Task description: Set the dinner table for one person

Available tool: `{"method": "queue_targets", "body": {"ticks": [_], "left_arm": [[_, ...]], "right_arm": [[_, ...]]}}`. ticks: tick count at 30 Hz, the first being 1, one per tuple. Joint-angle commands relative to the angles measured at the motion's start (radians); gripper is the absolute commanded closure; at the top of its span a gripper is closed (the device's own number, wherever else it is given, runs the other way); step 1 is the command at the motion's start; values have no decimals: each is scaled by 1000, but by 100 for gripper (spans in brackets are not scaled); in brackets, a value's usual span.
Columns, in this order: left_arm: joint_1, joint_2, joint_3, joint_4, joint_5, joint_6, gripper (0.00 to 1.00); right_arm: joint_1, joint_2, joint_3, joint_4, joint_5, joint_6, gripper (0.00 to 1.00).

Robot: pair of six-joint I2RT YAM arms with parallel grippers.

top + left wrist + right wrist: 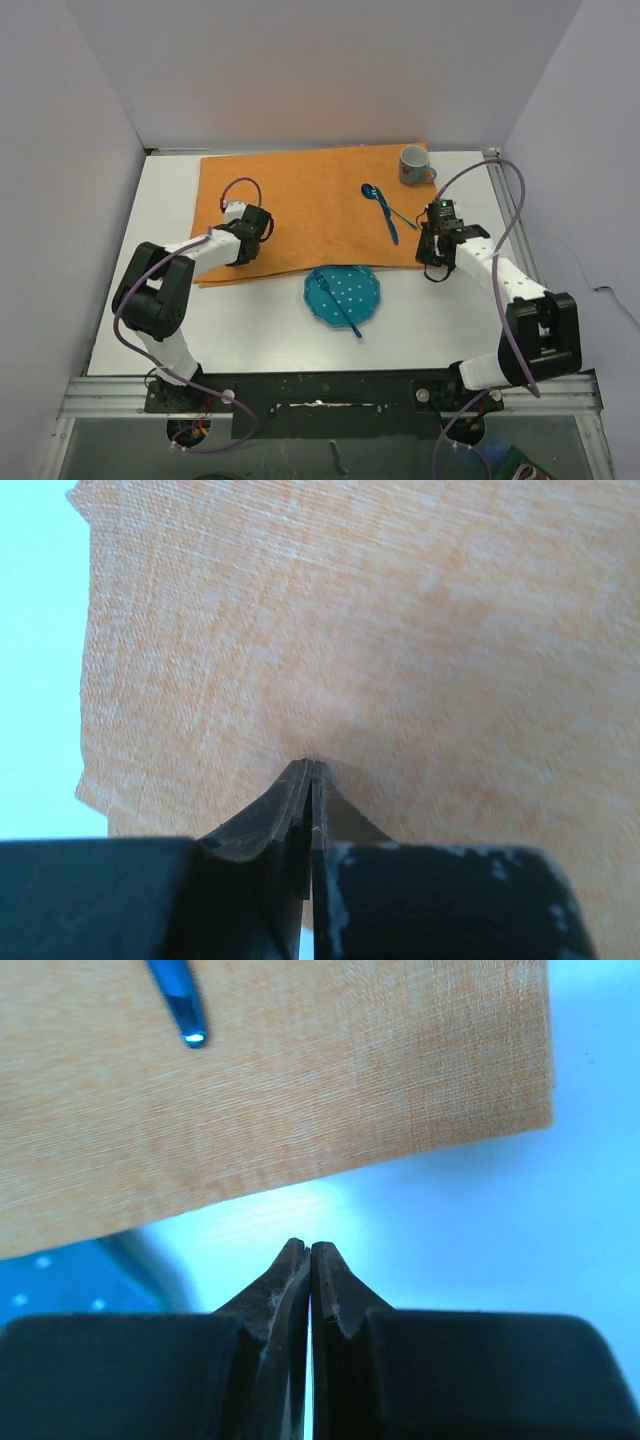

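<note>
The left gripper [312, 768] is seen pressed shut, its tips set down on the orange cloth [300, 200]; whether fabric is pinched cannot be told. The right gripper [309, 1248] is likewise closed, on nothing, and is held over bare table [250, 340] just beside the cloth's near edge. The table is spread beneath both arms, its long axis running left to right. A blue plate [343, 296] is placed just beside the cloth's near edge, and bare surface is left on either side of it.
</note>
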Motion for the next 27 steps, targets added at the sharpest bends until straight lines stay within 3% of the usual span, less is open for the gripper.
{"method": "queue_targets", "body": {"ticks": [1,5,12,14,17,19,27], "left_arm": [[-88,-122,59,-107,-6,-25,99],[-180,-153,141,-208,33,-47,99],[-345,-150,137,-321,68,-121,98],[-377,-148,122,-334,74,-137,97],[-412,-151,92,-335,103,-161,96],[-427,-156,67,-317,125,-173,94],[-435,-144,8,-214,247,-170,86]], "right_arm": [[18,-118,72,-83,-80,-17,100],[61,-123,89,-105,-92,-15,100],[151,-115,16,-65,-136,9,100],[169,-102,-2,-47,-160,12,90],[194,-77,-28,-5,-208,9,64],[213,-52,-46,19,-230,10,55],[268,62,-43,61,-254,4,52]]}}
